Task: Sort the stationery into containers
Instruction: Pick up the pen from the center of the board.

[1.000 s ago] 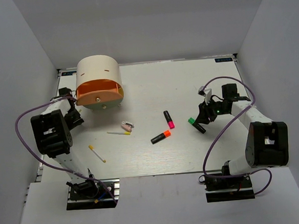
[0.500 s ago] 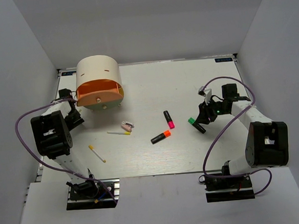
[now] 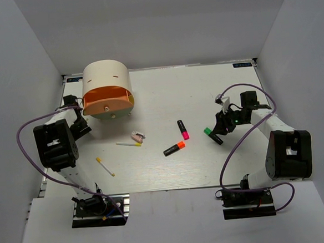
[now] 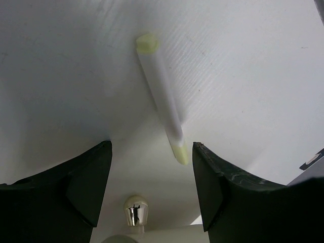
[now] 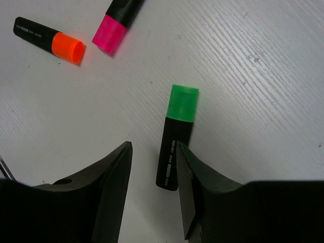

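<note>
The large cream drum-shaped organiser [image 3: 106, 81], its orange and yellow front turned toward the arms, stands at the far left of the white table [image 3: 204, 85]. All seven pieces of stationery lie flat on the table, most of them nearer the arm bases than the organiser.

Close to the organiser, in front of it and a little to its right, is the small pink-and-white clip-like piece [image 3: 137, 137]. One thin pale-yellow stick [image 3: 128, 144] lies just beside it on the near side. Another pale-yellow stick [image 3: 105, 166] lies further from the organiser, almost straight in front of it.

Further right of the organiser, the short black marker with a pink cap [image 3: 182, 129] and the short black marker with an orange cap [image 3: 174, 149] lie near each other without touching. The short black marker with a green cap [image 5: 177, 136] lies farthest right of the organiser.

The right gripper [image 5: 153, 146] is low over that green-capped marker with its fingers partly spread. The marker's black tail lies between them, close against one finger, with bare table showing before the other. It is not clamped.

The left gripper [image 4: 151, 145] sits just beside the organiser's left front, fingers spread wide and holding nothing. Its wrist view shows a pale-yellow stick beyond the fingertips; it is a third one, beside the organiser.
</note>
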Controlling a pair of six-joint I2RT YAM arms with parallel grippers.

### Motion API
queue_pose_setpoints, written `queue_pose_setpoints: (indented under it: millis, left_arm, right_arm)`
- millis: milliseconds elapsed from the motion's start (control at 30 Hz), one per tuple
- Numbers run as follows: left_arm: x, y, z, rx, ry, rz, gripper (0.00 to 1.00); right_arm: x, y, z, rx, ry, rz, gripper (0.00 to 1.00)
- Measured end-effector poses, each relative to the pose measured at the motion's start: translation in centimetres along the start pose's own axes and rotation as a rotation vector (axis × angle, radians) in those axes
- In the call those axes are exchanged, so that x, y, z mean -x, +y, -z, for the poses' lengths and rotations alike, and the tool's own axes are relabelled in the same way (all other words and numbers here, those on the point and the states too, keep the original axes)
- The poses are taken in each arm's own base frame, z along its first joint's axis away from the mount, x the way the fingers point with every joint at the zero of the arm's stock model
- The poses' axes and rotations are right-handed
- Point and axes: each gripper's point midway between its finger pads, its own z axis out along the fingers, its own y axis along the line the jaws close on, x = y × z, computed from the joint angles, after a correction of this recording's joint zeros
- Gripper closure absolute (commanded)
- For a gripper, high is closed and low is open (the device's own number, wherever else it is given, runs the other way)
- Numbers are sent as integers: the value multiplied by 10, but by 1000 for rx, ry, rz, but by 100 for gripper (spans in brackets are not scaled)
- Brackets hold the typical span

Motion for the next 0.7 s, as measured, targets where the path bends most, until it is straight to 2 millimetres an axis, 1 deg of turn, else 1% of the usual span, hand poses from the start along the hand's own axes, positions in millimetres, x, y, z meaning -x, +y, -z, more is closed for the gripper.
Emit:
queue_pose_setpoints:
  millis: [100, 300, 700]
  left_arm:
    - [-2, -3, 0, -2, 5, 2, 25]
    - [-3, -3, -1, 7, 11, 2, 25]
    - [6, 0, -2, 36, -7, 9, 25]
  right_arm:
    - [0, 0, 0, 0, 2, -2, 54]
    - [1, -4, 1, -8, 4, -8, 54]
    - [-1, -6, 4, -12, 9, -20, 54]
